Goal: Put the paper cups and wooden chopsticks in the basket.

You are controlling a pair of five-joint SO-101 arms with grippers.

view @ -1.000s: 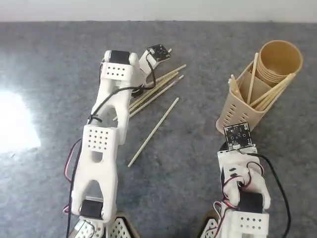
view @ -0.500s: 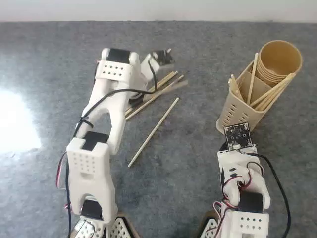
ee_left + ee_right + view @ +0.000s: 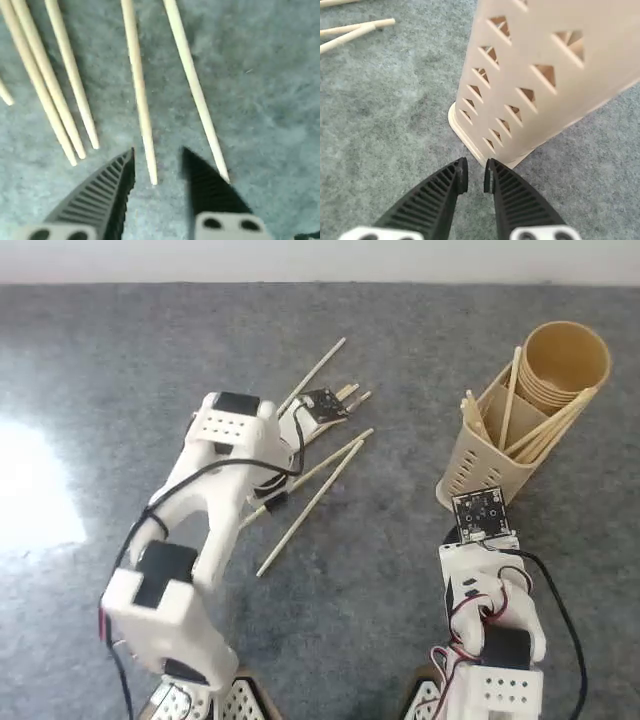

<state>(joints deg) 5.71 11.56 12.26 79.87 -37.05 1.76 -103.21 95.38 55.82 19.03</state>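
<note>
Loose chopsticks (image 3: 310, 507) lie mid-worktop, and the basket (image 3: 480, 465) holding the cups (image 3: 566, 358) stands toward the right edge. The left gripper (image 3: 157, 155) is spread open astride one stick's end. Light, stiff and smooth, the stick will likely roll, so pinch nearer its middle.

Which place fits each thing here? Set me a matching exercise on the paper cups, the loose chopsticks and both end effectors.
Things:
1. paper cups
2. loose chopsticks
3. left end effector
4. right end effector

Places:
A. flat on the table
B. open, astride one chopstick's tip
C. nested in the basket
D. low by the basket's foot

Pairs: 1-C; 2-A; 3-B; 4-D
</note>
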